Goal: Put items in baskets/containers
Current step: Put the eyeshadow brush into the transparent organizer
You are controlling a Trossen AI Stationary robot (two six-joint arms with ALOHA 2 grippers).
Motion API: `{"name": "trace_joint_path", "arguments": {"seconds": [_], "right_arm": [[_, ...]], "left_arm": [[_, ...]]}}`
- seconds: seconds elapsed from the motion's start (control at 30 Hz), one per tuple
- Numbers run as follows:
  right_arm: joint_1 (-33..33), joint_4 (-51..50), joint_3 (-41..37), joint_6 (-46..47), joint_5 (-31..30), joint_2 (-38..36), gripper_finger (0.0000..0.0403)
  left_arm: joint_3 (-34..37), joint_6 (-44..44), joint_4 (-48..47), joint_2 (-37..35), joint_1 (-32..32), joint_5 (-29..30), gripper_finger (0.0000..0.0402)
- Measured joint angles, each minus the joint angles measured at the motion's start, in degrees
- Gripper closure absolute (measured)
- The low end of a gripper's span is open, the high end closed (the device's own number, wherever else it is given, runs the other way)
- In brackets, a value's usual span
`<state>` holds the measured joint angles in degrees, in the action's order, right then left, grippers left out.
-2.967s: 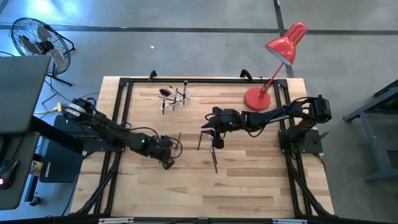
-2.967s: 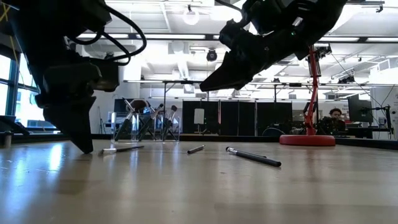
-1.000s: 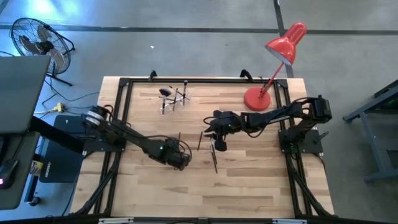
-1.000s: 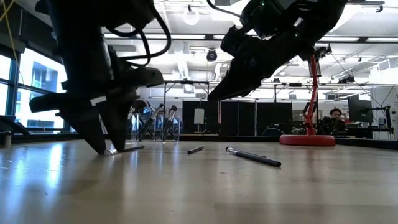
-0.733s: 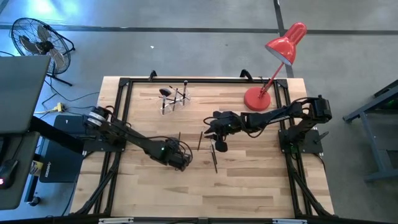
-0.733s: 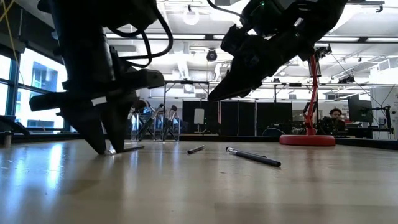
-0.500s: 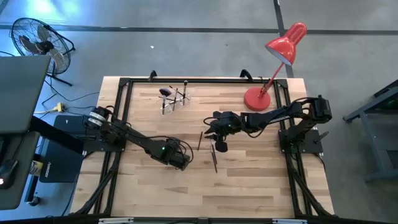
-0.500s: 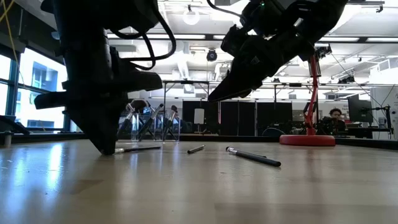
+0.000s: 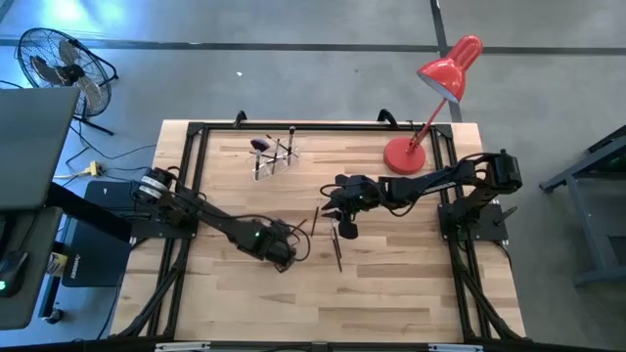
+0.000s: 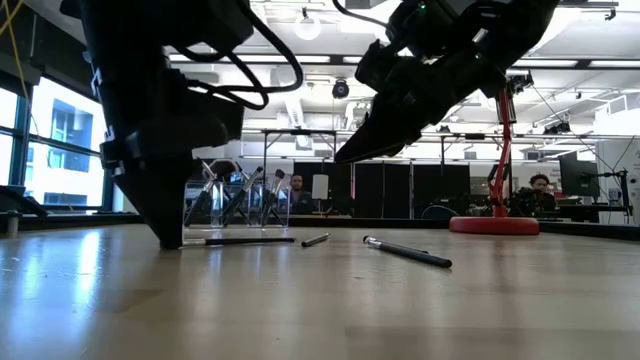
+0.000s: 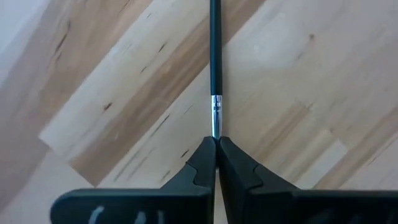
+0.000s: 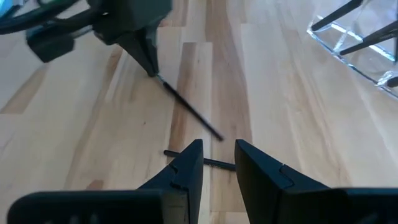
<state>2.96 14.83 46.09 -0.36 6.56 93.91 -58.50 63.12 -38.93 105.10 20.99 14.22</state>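
A slim dark makeup brush (image 12: pixel 186 106) lies on the wooden table near its middle, with its silver ferrule (image 11: pixel 216 115) right at my left gripper (image 9: pixel 285 258), which is shut on that end. My right gripper (image 9: pixel 328 198) hovers open above the table to the right of it, fingers (image 12: pixel 186 165) apart with nothing between them. The clear holder (image 9: pixel 274 156) stands at the far side with several brushes upright in it. Two more brushes (image 10: pixel 315 240) (image 10: pixel 405 250) lie flat on the table below my right gripper. My left gripper pinches the brush's tip end, just past the silver ferrule (image 11: pixel 216 127), between its two fingertips. The fingers come from above, pointing steeply down, at the very end of the brush. The rest of the brush (image 10: pixel 240 240) lies flat on the table.
A red desk lamp (image 9: pixel 406 154) stands on its round base at the far right. Black frame rails run along the table's edges. Bare wood lies along the near side of the table (image 9: pixel 323 303).
My left gripper has rolled about its own axis and shut on the end of the brush. The brush has swung round on the table; in the low view it now lies broadside and looks longer. My right arm has moved only a little.
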Motion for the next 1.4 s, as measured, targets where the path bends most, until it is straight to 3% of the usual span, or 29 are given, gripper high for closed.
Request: {"name": "trace_joint_path", "arguments": {"seconds": [0.43,0.6,0.83,0.97,1.23,1.4], "right_arm": [[0.0,0.2,0.0,1.4,-4.8,0.0,0.0315],[-0.4,1.8,0.0,1.5,-7.3,0.0,0.0315],[-2.6,2.6,0.0,-3.4,-16.1,0.8,0.0315],[-3.6,0.1,2.9,-7.7,-19.8,4.5,0.0315],[-7.2,-14.0,20.3,-23.4,-20.1,16.2,0.0315],[-8.5,-15.2,23.8,-28.1,-20.1,19.6,0.0315]], "left_arm": [[2.1,-7.5,-1.9,-3.5,0.0,8.7,0.0401],[7.8,-8.2,-0.3,-8.1,0.0,9.3,0.0401],[17.4,-12.4,11.9,-15.6,-0.5,7.6,0.0401],[19.6,-13.6,14.0,-18.8,-2.9,1.9,0.0401],[19.8,-16.6,19.0,-20.6,-11.9,-13.7,0.0401],[19.7,-16.2,20.1,-20.6,-15.8,-18.0,0.0401]]}}
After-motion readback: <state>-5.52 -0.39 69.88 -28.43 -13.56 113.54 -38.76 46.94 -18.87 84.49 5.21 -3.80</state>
